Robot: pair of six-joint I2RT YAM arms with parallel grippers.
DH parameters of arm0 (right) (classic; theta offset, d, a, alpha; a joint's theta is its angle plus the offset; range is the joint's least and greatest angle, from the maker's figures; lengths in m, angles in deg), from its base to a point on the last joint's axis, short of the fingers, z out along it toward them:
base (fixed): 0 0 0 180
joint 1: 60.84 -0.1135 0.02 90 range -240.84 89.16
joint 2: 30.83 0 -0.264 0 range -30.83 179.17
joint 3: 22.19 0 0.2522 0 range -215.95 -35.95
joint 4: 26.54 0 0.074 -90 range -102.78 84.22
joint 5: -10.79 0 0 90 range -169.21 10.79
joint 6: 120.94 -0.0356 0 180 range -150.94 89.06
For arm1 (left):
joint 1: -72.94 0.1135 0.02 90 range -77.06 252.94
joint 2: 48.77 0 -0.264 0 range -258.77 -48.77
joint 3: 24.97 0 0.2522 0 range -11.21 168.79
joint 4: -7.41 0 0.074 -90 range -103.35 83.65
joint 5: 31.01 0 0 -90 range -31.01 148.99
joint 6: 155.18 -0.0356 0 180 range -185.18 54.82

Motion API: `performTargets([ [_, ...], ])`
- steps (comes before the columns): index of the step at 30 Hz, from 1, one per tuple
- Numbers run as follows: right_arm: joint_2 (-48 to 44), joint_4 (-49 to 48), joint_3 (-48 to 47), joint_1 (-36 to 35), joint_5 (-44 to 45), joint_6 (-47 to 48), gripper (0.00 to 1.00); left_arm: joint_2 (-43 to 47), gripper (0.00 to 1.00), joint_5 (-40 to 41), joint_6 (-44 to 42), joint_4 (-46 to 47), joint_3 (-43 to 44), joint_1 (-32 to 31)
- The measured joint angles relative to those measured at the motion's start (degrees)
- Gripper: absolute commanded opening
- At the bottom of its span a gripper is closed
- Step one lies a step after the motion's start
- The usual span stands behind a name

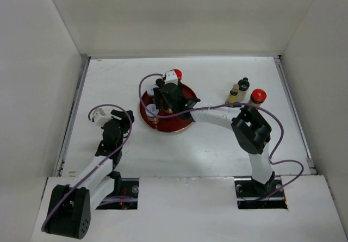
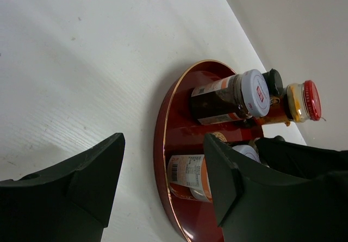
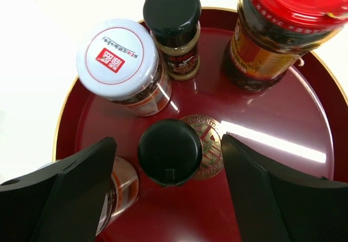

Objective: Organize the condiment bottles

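The round red tray [image 1: 182, 123] holds several condiment bottles. In the right wrist view it carries a white-lidded jar [image 3: 120, 62], a black-capped bottle [image 3: 172, 13], a red-lidded jar [image 3: 283, 19] and a second black-capped bottle [image 3: 169, 152] standing beside the gold mark. My right gripper [image 3: 167, 144] is open above the tray [image 3: 261, 198], one finger on each side of that second bottle and clear of it. A further jar [image 3: 117, 187] is partly hidden under its left finger. My left gripper [image 2: 163, 149] is open and empty, left of the tray [image 2: 163, 128].
A yellowish bottle [image 1: 232, 95], a black-capped bottle [image 1: 243, 84] and a red-lidded jar [image 1: 258, 96] stand on the table right of the tray. White walls enclose the table on three sides. The right arm [image 1: 217, 114] lies across the space between tray and those bottles.
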Motion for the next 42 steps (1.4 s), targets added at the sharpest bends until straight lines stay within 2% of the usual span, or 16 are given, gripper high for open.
performTargets([
  [5, -10.6, -0.48, 8.04, 0.13, 0.44, 0.24, 0.81, 0.31, 0.56, -0.02, 0.0, 0.0, 0.0, 0.0],
  [8, -21.66, -2.29, 15.82, 1.4, 1.62, 0.31, 0.68, 0.28, 0.56, 0.0, 0.0, 0.0, 0.02, -0.04],
  [10, -29.24, -3.72, 21.59, 4.11, 3.39, 0.02, 0.52, 0.2, 0.56, -0.02, 0.0, 0.02, 0.02, -0.04],
  [11, -32.89, -4.39, 24.76, 6.34, 4.44, -0.39, 0.48, 0.15, 0.56, -0.04, 0.02, 0.0, 0.0, -0.02],
  [14, -41.44, -4.61, 33.64, 14.43, 8.7, -1.88, 0.5, 0.5, 0.56, -0.09, 0.04, 0.0, 0.02, -0.04],
  [17, -45.94, -2.21, 40.22, 20.72, 12.24, -3.93, 0.7, 0.9, 0.56, 0.0, 0.04, 0.13, 0.02, -0.15],
  [19, -46.6, 0.02, 42.18, 23.15, 13.27, -4.59, 0.76, 0.79, 0.56, -0.02, 0.04, 0.11, 0.02, -0.17],
  [21, -46.27, 1.64, 42.84, 24.87, 13.42, -4.85, 0.78, 0.57, 0.56, 0.0, 0.07, 0.2, 0.0, -0.35],
  [26, -43.08, 2.45, 42.64, 27.69, 13.05, -5.35, 0.77, 0.04, 0.56, -0.15, 0.07, 0.5, 0.02, -0.44],
  [33, -36.22, 2.86, 40.59, 28.33, 10.99, -5.97, 0.63, 0.11, 0.56, -0.22, 0.11, 0.85, 0.0, -0.42],
  [39, -34.64, 2.67, 39.93, 29.49, 9.77, -6.29, 0.41, -0.07, 0.56, -0.26, 0.31, 0.87, 0.0, -0.42],
  [42, -34.51, 2.69, 39.71, 29.44, 9.66, -6.29, 0.38, -0.04, 0.56, -0.24, 0.31, 0.9, 0.0, -0.42],
])
